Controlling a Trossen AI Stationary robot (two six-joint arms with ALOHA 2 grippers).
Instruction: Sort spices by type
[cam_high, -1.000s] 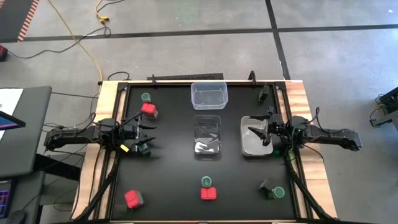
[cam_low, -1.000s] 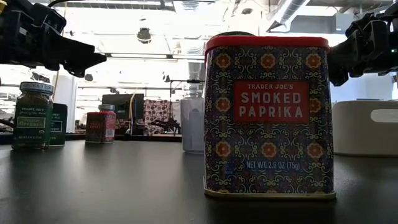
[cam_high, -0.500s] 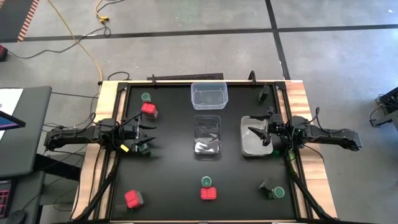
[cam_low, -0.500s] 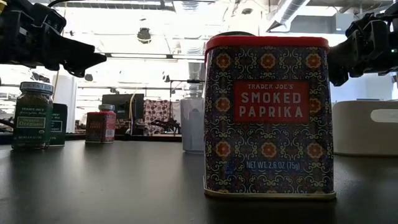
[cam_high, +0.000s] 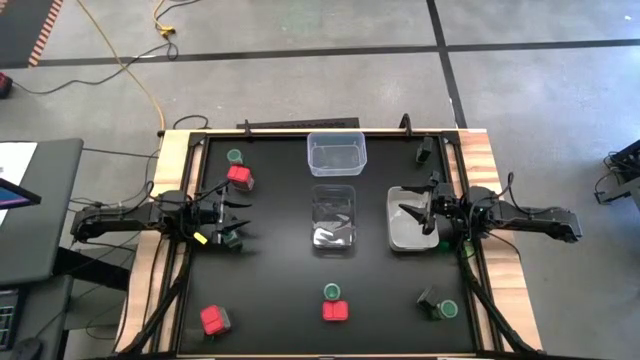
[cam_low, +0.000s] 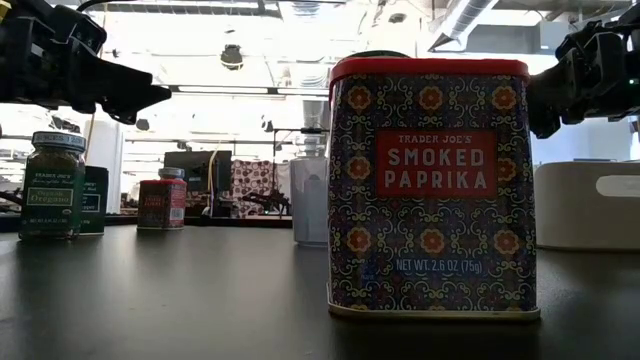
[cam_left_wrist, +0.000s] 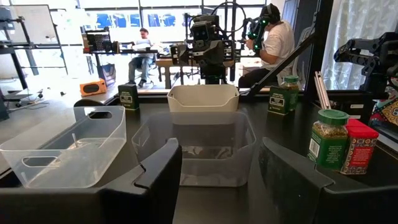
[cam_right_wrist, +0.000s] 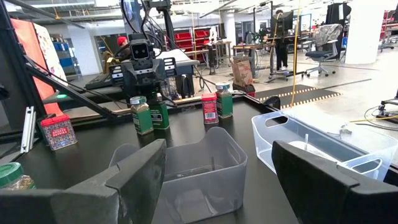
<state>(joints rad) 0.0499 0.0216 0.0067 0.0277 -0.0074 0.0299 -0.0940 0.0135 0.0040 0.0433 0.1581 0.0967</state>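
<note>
The spices stand scattered on the black table (cam_high: 280, 290). A red tin (cam_high: 336, 311) and a green-lidded jar (cam_high: 331, 291) stand near the front edge; the tin (cam_low: 430, 185) reads smoked paprika. Other red tins (cam_high: 240, 177) (cam_high: 215, 320), green-lidded jars (cam_high: 234, 157) (cam_high: 448, 310) and dark blocks (cam_high: 424, 150) (cam_high: 427, 300) stand around the edges. My left gripper (cam_high: 238, 215) hangs open above the table's left side, over a jar (cam_high: 232, 238). My right gripper (cam_high: 410, 215) hangs open above a white tub (cam_high: 412, 235) on the right. Neither has anything between its fingers.
Three tubs stand in the table's middle: a clear one (cam_high: 337, 153) at the far edge, a clear one (cam_high: 333, 220) in the centre, and the white one beside it. People sit at desks in the room beyond the table (cam_left_wrist: 273, 37).
</note>
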